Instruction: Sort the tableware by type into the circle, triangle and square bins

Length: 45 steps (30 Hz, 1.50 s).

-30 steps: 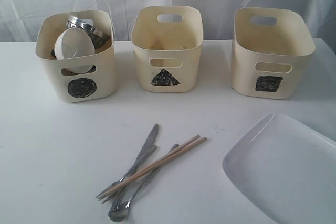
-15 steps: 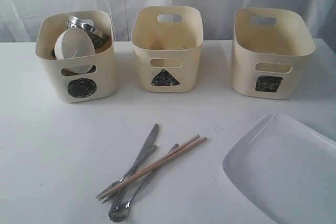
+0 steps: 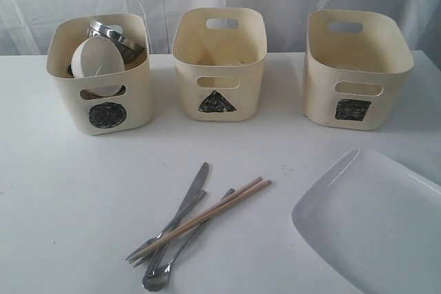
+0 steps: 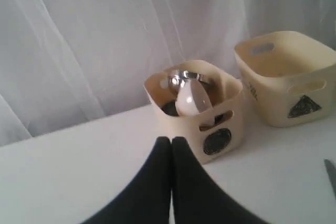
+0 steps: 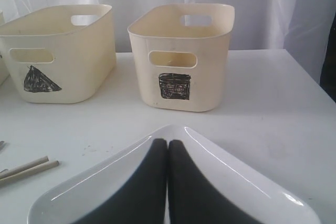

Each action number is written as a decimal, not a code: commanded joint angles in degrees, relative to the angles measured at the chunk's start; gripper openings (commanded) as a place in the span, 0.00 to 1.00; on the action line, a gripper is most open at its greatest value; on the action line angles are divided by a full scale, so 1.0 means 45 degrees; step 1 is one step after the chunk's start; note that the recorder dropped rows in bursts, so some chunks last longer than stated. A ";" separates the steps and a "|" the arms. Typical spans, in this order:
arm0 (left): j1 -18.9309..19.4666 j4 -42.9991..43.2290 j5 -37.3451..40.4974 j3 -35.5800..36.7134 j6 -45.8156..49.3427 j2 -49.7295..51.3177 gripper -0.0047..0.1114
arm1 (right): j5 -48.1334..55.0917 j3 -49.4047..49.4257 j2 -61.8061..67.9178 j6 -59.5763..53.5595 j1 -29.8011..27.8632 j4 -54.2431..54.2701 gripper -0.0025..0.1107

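Three cream plastic bins are standing in a row at the back of the white table (image 3: 69, 184): the circle bin (image 3: 69, 98), the triangle bin (image 3: 244, 94) and the square bin (image 3: 320, 98). Only the circle bin is holding anything; a small white round bowl (image 3: 96, 60) is leaning against shiny steel vessels (image 3: 114, 34) inside it. Near the front, a steel knife (image 3: 195, 185), a steel fork (image 3: 148, 246), a steel spoon (image 3: 156, 281) and a pair of wooden chopsticks (image 3: 231, 201) are lying in a crossed heap, with the chopsticks resting over the metal pieces. A large white rounded-square plate (image 3: 372, 225) is sitting apart, to their right.

Both end effectors are clenched on nothing. The left gripper (image 4: 171, 140) is hovering short of the circle bin, and the right gripper (image 5: 167, 142) is hanging above the plate's corner.

The heap is probably posing the main risk. Because the pieces are overlapping, pinching one is likely to drag or flick its neighbours, and a thin, smooth handle lying flat may slip out of the pads. The glossy plate may also slide when gripped by its rim, and it is looking too broad to drop flat into the square bin, so it could jam or tip the bin.
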 commanded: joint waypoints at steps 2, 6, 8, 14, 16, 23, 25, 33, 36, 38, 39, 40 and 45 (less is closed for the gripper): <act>0.0032 -0.0419 0.2425 0.2006 -0.2050 -0.0932 0.04 | -0.0040 0.0060 -0.0068 -0.0009 0.0060 -0.0029 0.02; 0.0032 -0.0528 -0.0633 0.4327 -0.1829 -0.0931 0.04 | -0.0040 0.0060 -0.0068 -0.0009 0.0060 -0.0029 0.02; 0.0032 -0.0528 -0.3325 0.5642 -0.1829 -0.0931 0.04 | -0.0040 0.0060 -0.0068 -0.0009 0.0060 -0.0029 0.02; 0.0032 -0.1580 -0.2376 0.8001 -0.1863 -0.0931 0.04 | -0.0040 0.0060 -0.0068 -0.0009 0.0060 -0.0029 0.02; 0.0032 -0.1740 -0.1248 0.8096 -0.1759 -0.0931 0.04 | -0.0040 0.0060 -0.0068 -0.0009 0.0060 -0.0029 0.02; 0.0032 -0.1792 -0.1228 0.8096 -0.1808 -0.0931 0.04 | -0.0040 0.0060 -0.0068 -0.0009 0.0060 -0.0029 0.02; 0.0032 -0.1792 -0.1254 0.8096 -0.1808 -0.0931 0.04 | -0.0040 0.0060 -0.0068 -0.0009 0.0060 -0.0029 0.02; 0.0032 -0.1792 -0.1254 0.8096 -0.1775 -0.0931 0.04 | -0.0040 0.0060 -0.0068 -0.0009 0.0060 -0.0029 0.02; 0.0032 -0.1792 -0.1254 0.8096 -0.1775 -0.0931 0.04 | -0.0040 0.0060 -0.0068 -0.0009 0.0060 -0.0029 0.02; 0.0032 -0.1792 -0.1254 0.8096 -0.1775 -0.0931 0.04 | -0.0040 0.0060 -0.0068 -0.0009 0.0060 -0.0029 0.02; 0.0032 -0.1792 -0.1254 0.8096 -0.1775 -0.0931 0.04 | -0.0040 0.0060 -0.0068 -0.0009 0.0060 -0.0029 0.02; 0.0032 -0.1792 -0.1254 0.8096 -0.1775 -0.0931 0.04 | -0.0040 0.0060 -0.0068 -0.0009 0.0060 -0.0029 0.02; 0.0032 -0.1792 -0.1254 0.8096 -0.1775 -0.0931 0.04 | -0.0040 0.0060 -0.0068 -0.0217 0.0060 -0.0376 0.02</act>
